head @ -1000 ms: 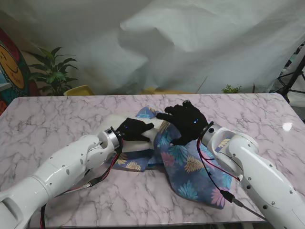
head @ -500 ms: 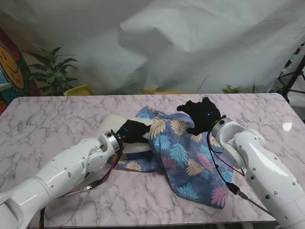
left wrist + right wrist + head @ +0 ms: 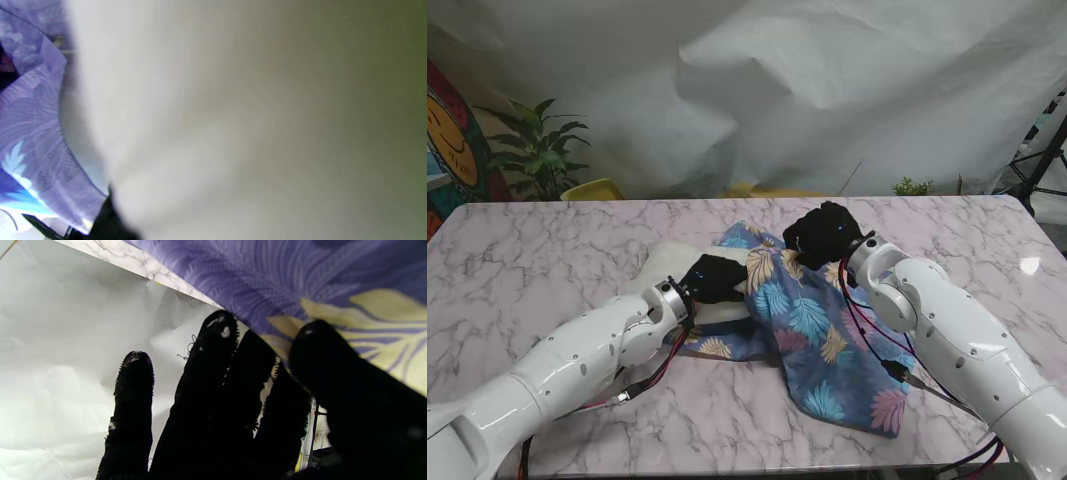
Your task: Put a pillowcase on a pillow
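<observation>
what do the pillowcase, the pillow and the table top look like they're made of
Pillowcase: thin woven cloth, matte, printed with leaves; it drapes and folds.
Pillow: soft off-white fabric, seemingly stuffed; it bulges, though what fills it is not visible.
Table top: marble or a marble-look laminate, polished; grey veins and a glare spot show.

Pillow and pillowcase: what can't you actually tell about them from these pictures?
- How far the pillow is inside the pillowcase: in the stand view the fabric and left hand cover that end.
- The left hand's grip: its wrist view is a blur of pale pillow.
- Whether the right hand pinches the fabric: only its back shows from the stand; the wrist view shows fingers beside cloth, contact unclear.
</observation>
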Robot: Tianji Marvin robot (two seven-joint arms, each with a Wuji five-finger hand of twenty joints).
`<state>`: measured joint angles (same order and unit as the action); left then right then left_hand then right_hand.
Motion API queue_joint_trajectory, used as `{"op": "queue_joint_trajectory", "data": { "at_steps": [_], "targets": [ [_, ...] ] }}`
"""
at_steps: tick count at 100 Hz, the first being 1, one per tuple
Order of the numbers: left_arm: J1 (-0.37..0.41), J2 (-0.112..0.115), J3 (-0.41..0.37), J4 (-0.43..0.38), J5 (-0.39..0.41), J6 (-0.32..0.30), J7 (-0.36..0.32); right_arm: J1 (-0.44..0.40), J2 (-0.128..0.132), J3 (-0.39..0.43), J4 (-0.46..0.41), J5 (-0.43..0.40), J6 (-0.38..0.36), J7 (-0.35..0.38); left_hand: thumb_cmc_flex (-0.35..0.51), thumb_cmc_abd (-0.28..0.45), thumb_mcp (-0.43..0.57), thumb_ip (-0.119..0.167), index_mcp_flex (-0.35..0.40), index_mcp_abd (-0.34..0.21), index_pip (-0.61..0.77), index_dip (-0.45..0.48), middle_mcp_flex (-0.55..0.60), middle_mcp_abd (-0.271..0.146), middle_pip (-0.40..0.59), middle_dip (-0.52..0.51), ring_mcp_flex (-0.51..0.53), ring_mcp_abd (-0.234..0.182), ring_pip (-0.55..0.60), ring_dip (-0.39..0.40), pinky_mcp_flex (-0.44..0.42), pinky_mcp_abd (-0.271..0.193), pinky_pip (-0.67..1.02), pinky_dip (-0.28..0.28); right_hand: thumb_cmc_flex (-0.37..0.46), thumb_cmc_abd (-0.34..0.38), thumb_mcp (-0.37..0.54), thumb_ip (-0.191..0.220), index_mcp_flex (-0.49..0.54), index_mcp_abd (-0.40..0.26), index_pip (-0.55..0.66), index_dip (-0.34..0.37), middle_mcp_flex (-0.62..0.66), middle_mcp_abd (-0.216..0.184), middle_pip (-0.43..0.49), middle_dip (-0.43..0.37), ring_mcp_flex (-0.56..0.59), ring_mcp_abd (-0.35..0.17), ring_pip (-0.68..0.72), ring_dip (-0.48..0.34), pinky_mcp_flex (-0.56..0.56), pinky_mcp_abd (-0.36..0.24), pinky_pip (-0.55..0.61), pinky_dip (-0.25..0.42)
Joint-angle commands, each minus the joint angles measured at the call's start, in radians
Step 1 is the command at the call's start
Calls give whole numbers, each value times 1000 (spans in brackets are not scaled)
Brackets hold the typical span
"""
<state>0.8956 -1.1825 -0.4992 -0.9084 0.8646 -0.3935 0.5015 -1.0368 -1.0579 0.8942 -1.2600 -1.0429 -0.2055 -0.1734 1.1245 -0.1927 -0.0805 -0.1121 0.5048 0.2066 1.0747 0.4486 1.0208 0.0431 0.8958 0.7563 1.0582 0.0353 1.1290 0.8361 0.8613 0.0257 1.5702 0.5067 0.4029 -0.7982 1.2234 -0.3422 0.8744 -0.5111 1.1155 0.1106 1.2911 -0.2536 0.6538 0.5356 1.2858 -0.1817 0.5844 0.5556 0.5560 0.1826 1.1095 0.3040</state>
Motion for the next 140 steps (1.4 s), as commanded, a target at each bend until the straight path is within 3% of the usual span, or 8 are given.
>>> {"op": "queue_joint_trajectory", "data": {
  "at_steps": [1,32,53,64,87,98,109,140],
  "targets": [
    [-7,-17,17,-13,-3,15,-19,5,-21,-6,-27,-3,17,-24,87,97,66,71,23,-34,36,-10,101,-76,106,3,85,-76,151,9,72,-112,176,18,33,27,79,-2,28,-126,52,54,47,15,7,35,44,-10,70,31,15,2,22,22],
    [-41,-41,79,12,-29,57,-52,-16,-49,-20,-102,7,95,-118,87,94,68,72,25,-36,35,-11,101,-76,105,3,86,-78,152,7,74,-116,179,14,53,70,104,-5,-23,-82,69,149,15,38,41,89,40,-9,109,34,46,8,23,17],
    [-13,-56,54,20,-52,55,-10,14,-46,-63,-46,28,115,-56,-1,96,64,70,-26,-38,-34,-19,3,-49,11,-28,-27,-39,42,-1,-30,-100,79,3,67,76,84,-1,-29,-65,67,148,2,46,44,90,38,-3,91,25,39,8,20,13],
    [15,-26,10,-44,-40,65,-64,40,-43,-96,22,44,101,-44,-243,180,57,73,-154,5,-248,50,-257,31,-194,-110,-309,60,-246,-26,-308,-35,-214,24,68,74,85,2,-27,-68,68,145,3,45,45,87,40,-4,89,25,38,4,21,13],
    [92,109,-121,-345,66,153,-515,50,-37,-109,76,51,87,-40,-491,202,49,76,-324,126,-863,-86,-860,222,-741,-467,-969,245,-897,-432,-850,93,-980,-101,68,68,90,2,-26,-71,73,142,1,43,49,82,39,-3,85,24,30,6,20,11],
    [110,135,-165,-418,80,160,-653,37,-33,-90,68,44,93,-35,-521,190,49,74,-360,227,-1065,-162,-939,281,-913,-609,-1051,270,-1115,-571,-914,108,-1285,-219,68,65,92,2,-25,-73,75,141,2,43,51,80,39,-3,84,24,29,6,21,11],
    [127,139,-201,-435,107,160,-646,20,-30,-66,57,41,99,-25,-539,161,49,72,-362,264,-1110,-316,-956,314,-935,-746,-1065,287,-1148,-706,-925,117,-1446,-207,69,64,93,2,-24,-74,76,140,1,44,52,79,39,-2,83,24,28,6,21,11],
    [270,160,-454,-553,174,119,-706,-13,-25,-21,36,39,113,-5,-584,138,40,56,-365,204,-1130,-468,-957,323,-936,-746,-1076,290,-1167,-804,-924,128,-1550,-224,70,64,95,1,-23,-75,78,138,1,43,54,77,38,-1,81,25,24,9,20,10]
  ]
}}
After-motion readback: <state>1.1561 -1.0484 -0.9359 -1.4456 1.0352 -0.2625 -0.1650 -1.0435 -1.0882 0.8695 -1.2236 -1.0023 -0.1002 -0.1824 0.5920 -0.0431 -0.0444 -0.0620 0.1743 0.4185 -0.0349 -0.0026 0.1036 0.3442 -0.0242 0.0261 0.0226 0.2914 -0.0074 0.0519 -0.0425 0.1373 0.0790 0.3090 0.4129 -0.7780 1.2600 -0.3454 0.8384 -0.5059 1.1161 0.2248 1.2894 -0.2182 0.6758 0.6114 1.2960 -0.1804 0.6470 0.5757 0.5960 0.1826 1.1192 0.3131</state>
